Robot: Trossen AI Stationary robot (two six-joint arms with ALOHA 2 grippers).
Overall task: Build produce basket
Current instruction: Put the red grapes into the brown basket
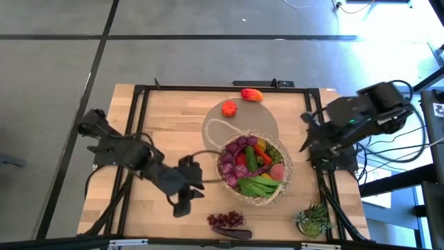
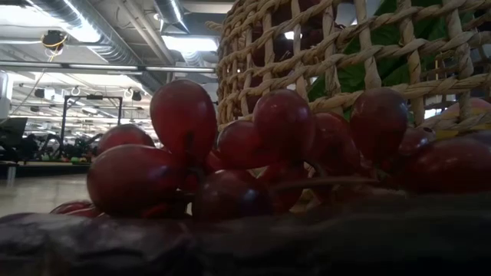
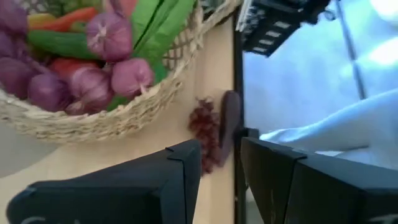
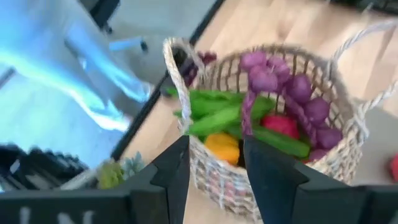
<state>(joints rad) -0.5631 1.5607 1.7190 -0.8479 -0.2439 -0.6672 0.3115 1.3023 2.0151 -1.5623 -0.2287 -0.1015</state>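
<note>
The round tan woven wicker basket sits right of the table's centre, filled with purple bulbs, green leaves and peppers. The high view alone shows 2 red-orange toy pieces beyond it, while the low view fills with the dark red grape bunch lying in front of the basket. The left gripper hovers just left of the basket, jaws slightly parted and empty; the right gripper, by the table's right edge, is likewise parted, holding nothing.

Both arms matte black, chunky jointed links w/ black cables trailing; left end effector & right end effector: blocky dark fingers.
</note>
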